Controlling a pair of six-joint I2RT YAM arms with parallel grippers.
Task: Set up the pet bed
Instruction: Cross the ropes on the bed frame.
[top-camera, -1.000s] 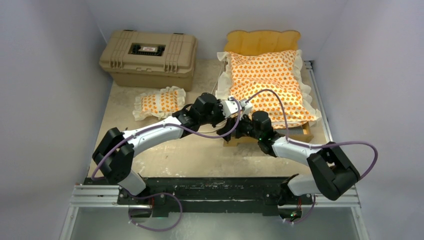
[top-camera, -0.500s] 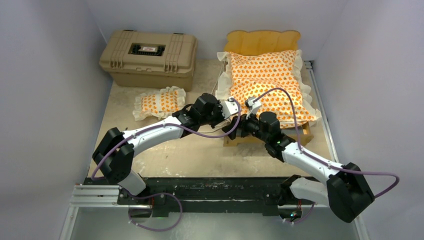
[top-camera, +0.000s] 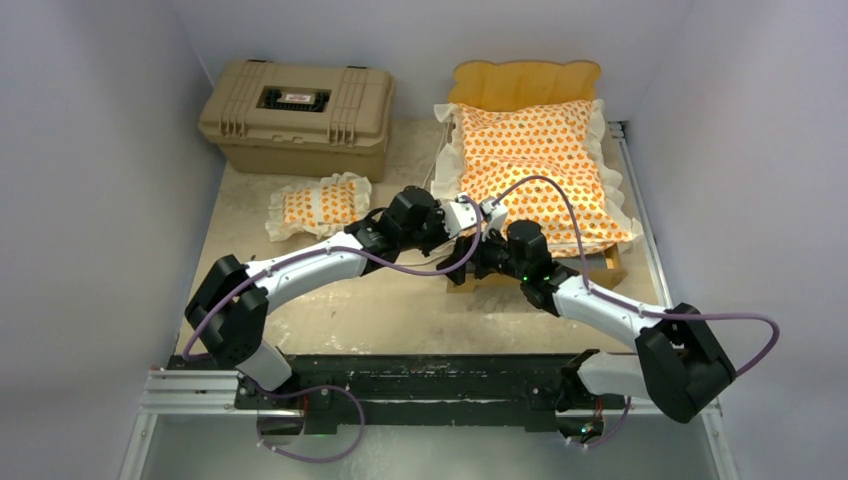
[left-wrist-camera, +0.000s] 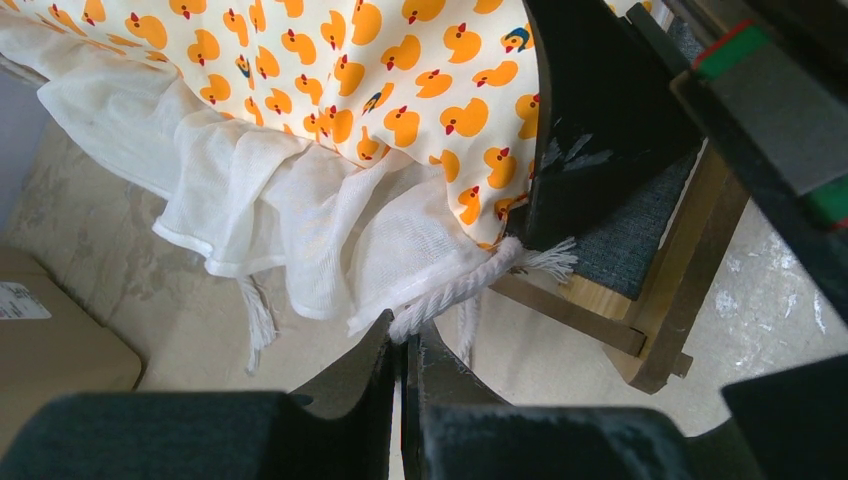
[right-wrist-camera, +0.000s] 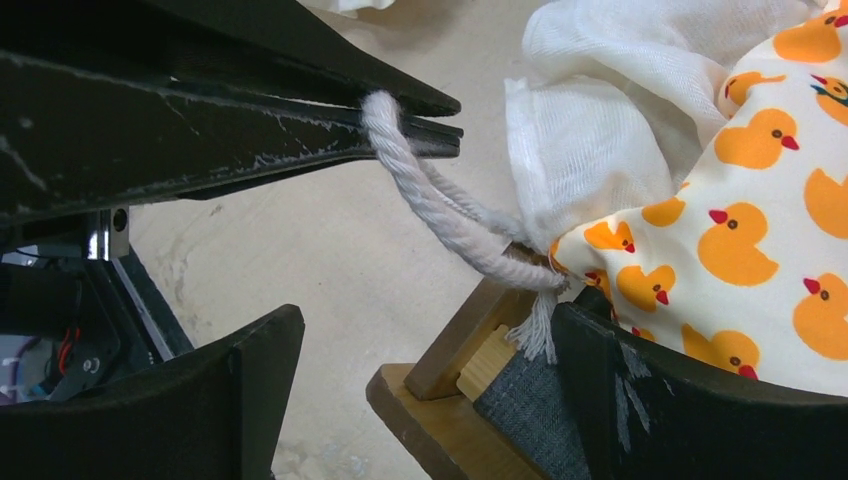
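Seen from the top camera, the small light-wood bed frame (top-camera: 525, 80) with its scalloped headboard stands at the far right of the pale table (top-camera: 380, 310). The orange duck-print mattress cushion (top-camera: 535, 160) lies on it, with its white ruffle hanging over the sides. The small matching pillow (top-camera: 320, 205) lies on the table well to the left of the bed, just in front of the tan plastic hard case (top-camera: 298, 115). The left gripper (top-camera: 492, 215) and the right gripper (top-camera: 462, 260) meet at the bed's near left corner.

The left wrist camera shows the left gripper's jaws pressed together on a white twisted cord (left-wrist-camera: 455, 285) that comes off the cushion's corner. A black finger of the right gripper rests on the grey fabric base (left-wrist-camera: 640, 235) against that corner.

The right wrist camera shows the right gripper's jaws spread wide and holding nothing. One finger is inside the frame and the other is outside over the table, with the frame's corner between them. The cord runs from the cushion to the left gripper's clamped tips.
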